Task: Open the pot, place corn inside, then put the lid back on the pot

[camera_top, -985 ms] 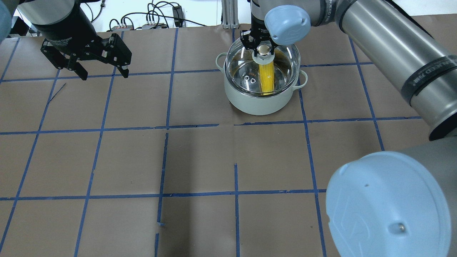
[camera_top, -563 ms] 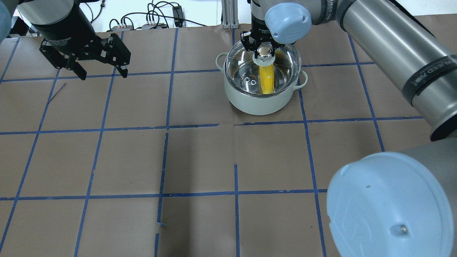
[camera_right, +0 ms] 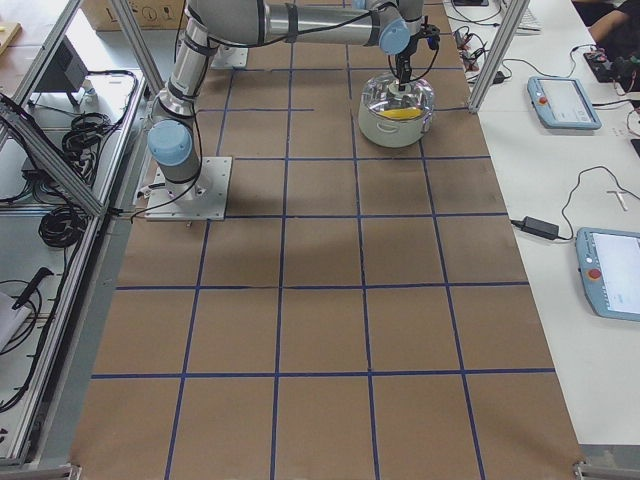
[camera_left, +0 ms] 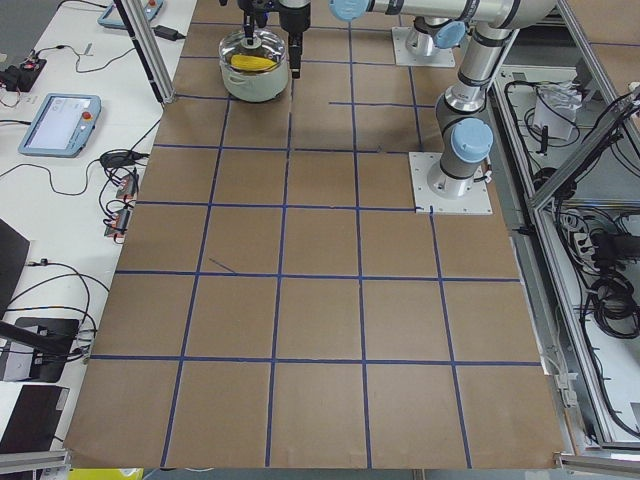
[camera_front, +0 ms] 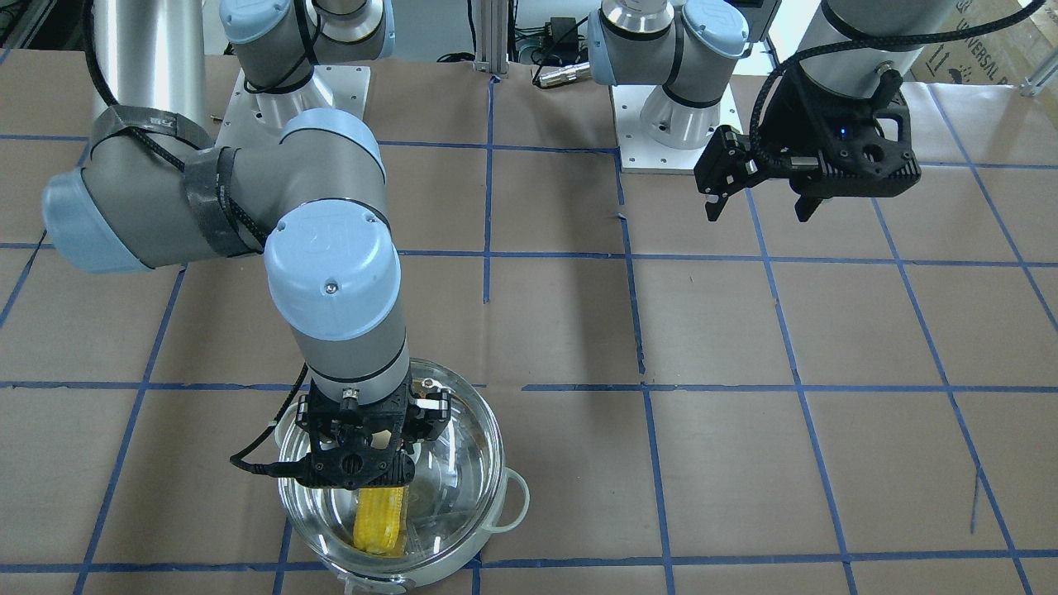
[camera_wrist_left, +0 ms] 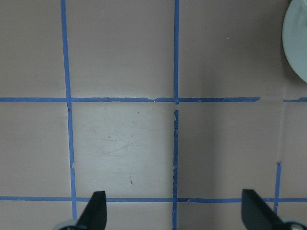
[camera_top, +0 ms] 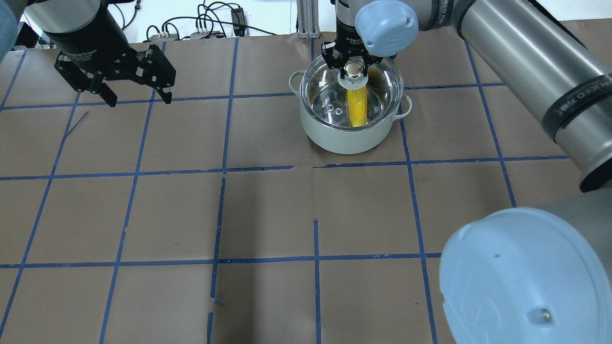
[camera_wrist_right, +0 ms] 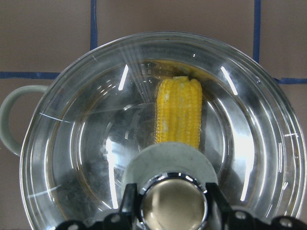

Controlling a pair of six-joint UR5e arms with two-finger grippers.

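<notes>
The pot (camera_top: 349,136) stands at the far middle of the table, with the corn (camera_top: 357,107) lying inside it. The clear glass lid (camera_top: 382,83) covers the pot's mouth, level with the rim. My right gripper (camera_top: 354,69) is straight above it, shut on the lid's knob (camera_wrist_right: 172,203). In the right wrist view the corn (camera_wrist_right: 178,112) shows through the glass (camera_wrist_right: 72,143). In the front view the right gripper (camera_front: 364,463) hides the knob above the corn (camera_front: 380,516). My left gripper (camera_top: 140,98) is open and empty, far to the pot's left, above bare paper.
Brown paper with a blue tape grid (camera_top: 222,168) covers the table. Cables and boxes (camera_top: 205,26) lie past the far edge. The pot's edge (camera_wrist_left: 297,38) shows at the top right of the left wrist view. The right arm's elbow (camera_top: 526,277) fills the near right corner.
My right gripper has kept hold of the lid by its knob, on the pot's rim. The corn and pot have stayed put. The left gripper has barely moved.
</notes>
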